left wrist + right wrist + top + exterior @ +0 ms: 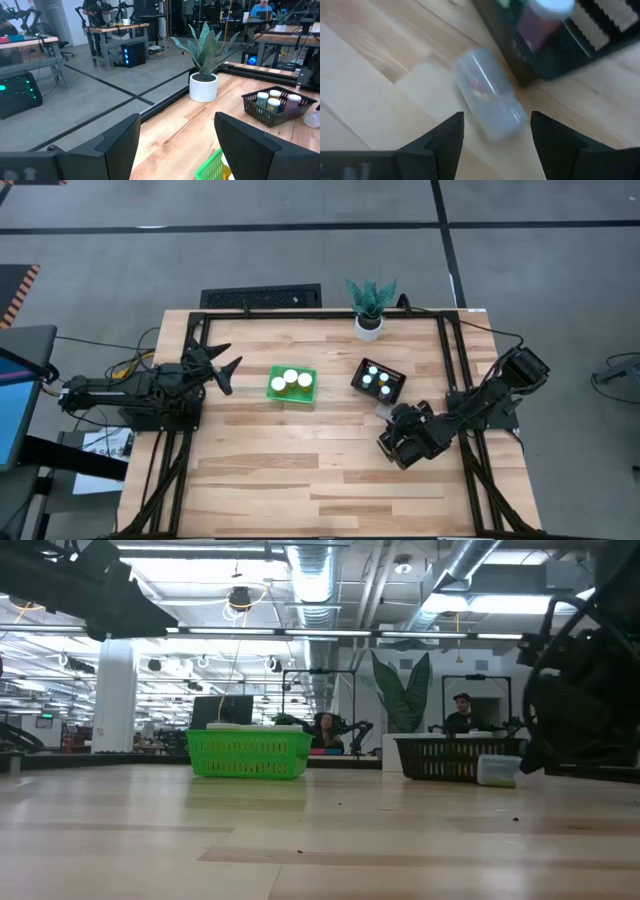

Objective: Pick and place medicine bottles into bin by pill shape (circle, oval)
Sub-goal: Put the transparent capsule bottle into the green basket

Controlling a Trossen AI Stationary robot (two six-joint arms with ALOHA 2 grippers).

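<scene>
Lying on its side at centre frame, clear medicine bottle [487,97], long axis diagonal; straddled by released right gripper [496,131]; black basket [379,380] holding four bottles; green basket [292,385] three; left gripper [222,368] released.

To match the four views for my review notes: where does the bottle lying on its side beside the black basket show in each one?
High view: the lying bottle sits just below the black basket, ahead of the right gripper.
Low view: at right, by the basket's right end.
Left wrist view: at the right edge.
Right wrist view: centre, ahead of the open fingers.
Shared landmark: the black basket.
</scene>
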